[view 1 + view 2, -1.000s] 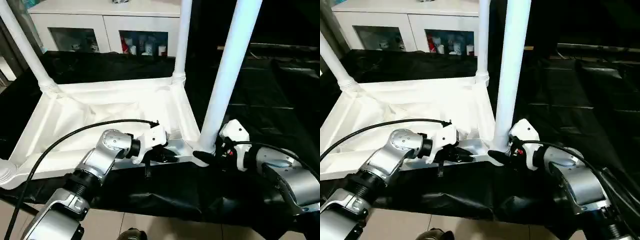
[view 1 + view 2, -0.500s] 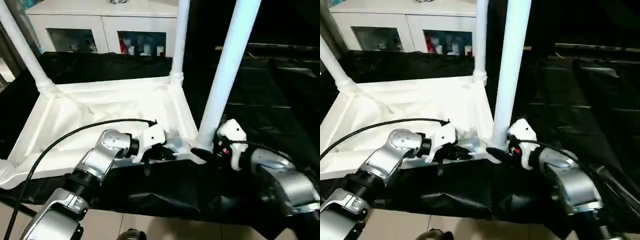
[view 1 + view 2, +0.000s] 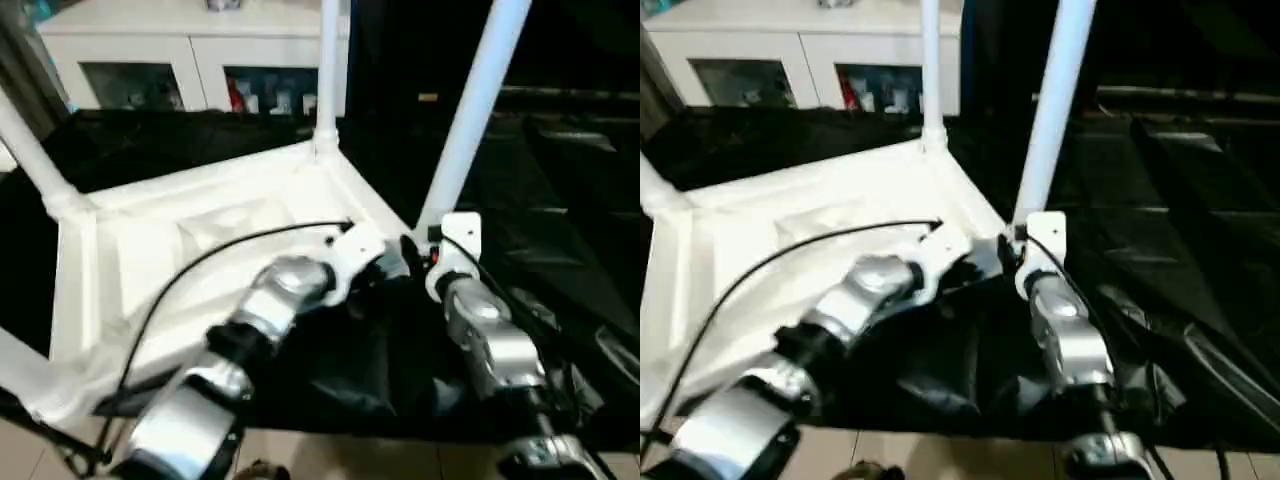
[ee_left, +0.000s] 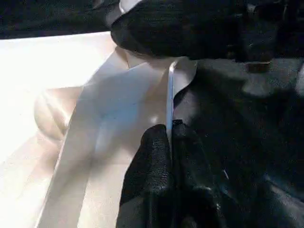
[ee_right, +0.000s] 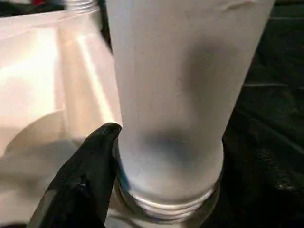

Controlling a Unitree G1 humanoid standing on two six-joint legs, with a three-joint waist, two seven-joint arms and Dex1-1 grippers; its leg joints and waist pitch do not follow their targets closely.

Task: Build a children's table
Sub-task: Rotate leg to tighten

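Head pair: high vantage, looking forward and down over both forearms; shared field covers upturned table top (image 3: 190,240), near-corner leg (image 3: 470,110), black floor sheet (image 3: 1180,200), cabinet (image 3: 150,40) at far edge. Left wrist camera: very close, aimed along own fingers (image 4: 161,180) at table rim. Right wrist camera: very close, facing base of same near-corner leg.

Black sheeting (image 3: 560,250) covers the work surface — the upturned children's table (image 3: 200,250) rests on it.

The white children's table (image 3: 200,250) lies upside down on black sheeting, its screwed-in legs (image 3: 478,105) pointing upward
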